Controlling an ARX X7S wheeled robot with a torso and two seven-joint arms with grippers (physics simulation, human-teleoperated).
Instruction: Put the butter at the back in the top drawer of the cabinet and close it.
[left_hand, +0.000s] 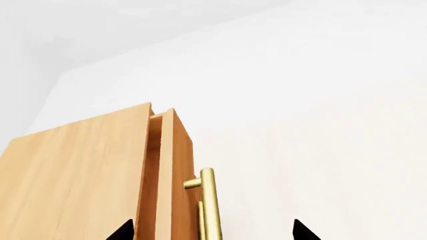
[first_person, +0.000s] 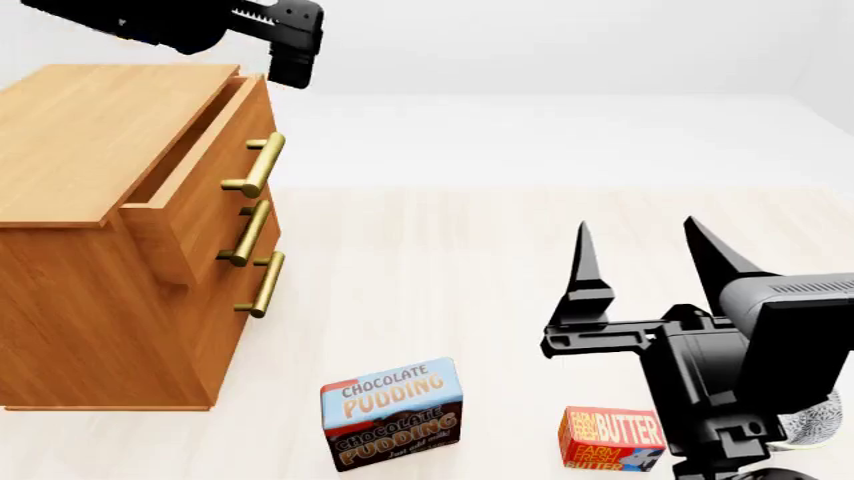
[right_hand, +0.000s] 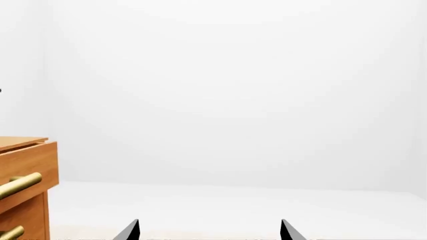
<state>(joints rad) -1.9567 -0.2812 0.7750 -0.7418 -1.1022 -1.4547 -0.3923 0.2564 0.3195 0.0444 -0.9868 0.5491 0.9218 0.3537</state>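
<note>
The butter (first_person: 611, 438), a small orange-red box, lies on the floor at the front right, partly behind my right arm. The cabinet (first_person: 80, 130) stands at the left, with its top drawer (first_person: 200, 190) pulled partly open; the inside is mostly hidden. My left gripper (first_person: 290, 72) hovers above and just in front of the drawer's front, open and empty. In the left wrist view the brass handle (left_hand: 209, 205) lies between its spread fingertips, with the gripper (left_hand: 213, 232) clear of it. My right gripper (first_person: 641, 262) is open and empty, held above the floor behind the butter.
A larger chocolate pudding box (first_person: 391, 412) stands on the floor left of the butter. Two lower drawers (first_person: 247, 270) are shut. The right wrist view shows the cabinet's corner (right_hand: 27, 165), my right gripper (right_hand: 209, 231) and a white wall.
</note>
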